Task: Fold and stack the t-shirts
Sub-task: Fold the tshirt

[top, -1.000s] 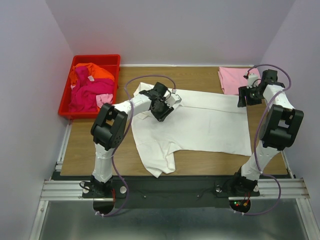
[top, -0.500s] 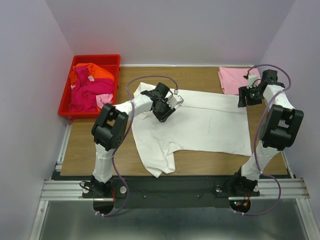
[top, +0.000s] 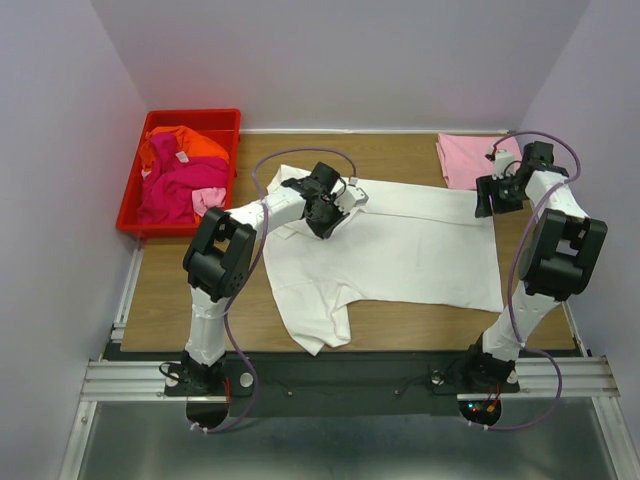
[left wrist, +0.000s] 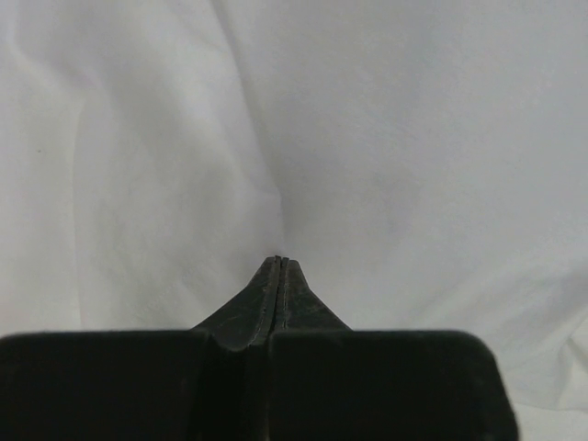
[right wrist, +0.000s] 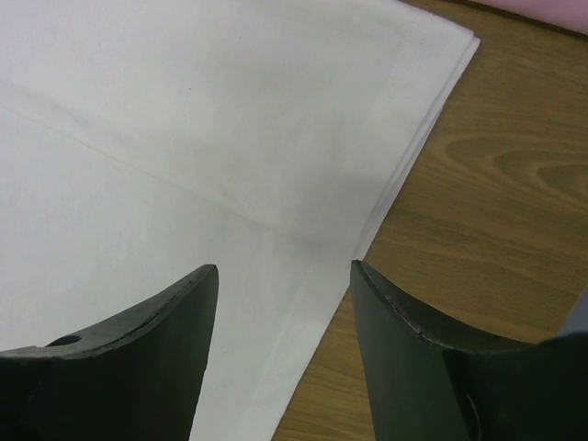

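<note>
Presently, fold setup: left gripper (left wrist: 279,261) pinches white t-shirt (top: 400,250), upper centre; right gripper (right wrist: 280,266), fingers spread above its edge, should next close.

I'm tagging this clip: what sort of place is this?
Probably a robotics test cell: plain walls boxing in a wooden table, two arms on an aluminium rail, a red bin of t-shirts.

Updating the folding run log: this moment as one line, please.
left pincer: shut on large white cloth t-shirt | right pincer: open above that shirt's right-hand edge | folded pale pink cloth t-shirt: far right corner
</note>
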You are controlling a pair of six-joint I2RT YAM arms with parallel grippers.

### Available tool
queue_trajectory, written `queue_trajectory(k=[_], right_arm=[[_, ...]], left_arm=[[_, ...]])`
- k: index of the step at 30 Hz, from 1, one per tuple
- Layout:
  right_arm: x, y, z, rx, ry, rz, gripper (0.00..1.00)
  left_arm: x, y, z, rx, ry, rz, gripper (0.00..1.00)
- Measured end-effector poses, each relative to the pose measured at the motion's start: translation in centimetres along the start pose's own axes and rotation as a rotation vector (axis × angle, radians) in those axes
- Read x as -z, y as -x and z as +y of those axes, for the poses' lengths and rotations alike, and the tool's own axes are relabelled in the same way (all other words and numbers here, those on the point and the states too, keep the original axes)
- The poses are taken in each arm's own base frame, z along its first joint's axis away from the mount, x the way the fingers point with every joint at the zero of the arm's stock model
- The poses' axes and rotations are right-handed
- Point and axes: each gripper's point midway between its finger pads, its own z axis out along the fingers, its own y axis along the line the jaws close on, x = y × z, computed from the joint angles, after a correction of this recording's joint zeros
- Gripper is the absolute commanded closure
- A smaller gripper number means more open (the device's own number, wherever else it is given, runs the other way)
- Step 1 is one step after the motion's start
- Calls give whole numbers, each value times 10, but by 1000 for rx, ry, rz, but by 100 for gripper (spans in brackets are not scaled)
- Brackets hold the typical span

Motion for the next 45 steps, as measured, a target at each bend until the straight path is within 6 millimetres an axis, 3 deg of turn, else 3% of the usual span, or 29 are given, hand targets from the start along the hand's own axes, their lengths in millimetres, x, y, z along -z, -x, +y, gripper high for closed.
queue_trajectory(k=[15,28,29,30,31,33,36,41,45], right_arm=[[0,0,0,7,0,1,35],[0,0,-1,18,1,1,35],[0,0,-1,19,1,1,35],[0,0,-1,19,1,1,35],[0,0,-1,19,1,1,34],[0,-1,-1,21,1,2,34],[0,-1,-1,25,2,3,34],[-2,-15,5,38,20,35,37],[3,-36,17,59,58,87,43]], left_arm=[[-2,5,-37,10,-124,-8,100],[-1,8,-55,21,-207,-22,96],[0,8,-57,25,-217,-25,93],[0,9,-58,27,-222,-26,81],[0,9,-59,32,-229,-28,75],[0,10,-61,41,-238,-30,67],[1,11,-64,52,-253,-35,63],[13,17,-54,101,-256,-72,63],[36,18,-7,188,-192,-137,66]])
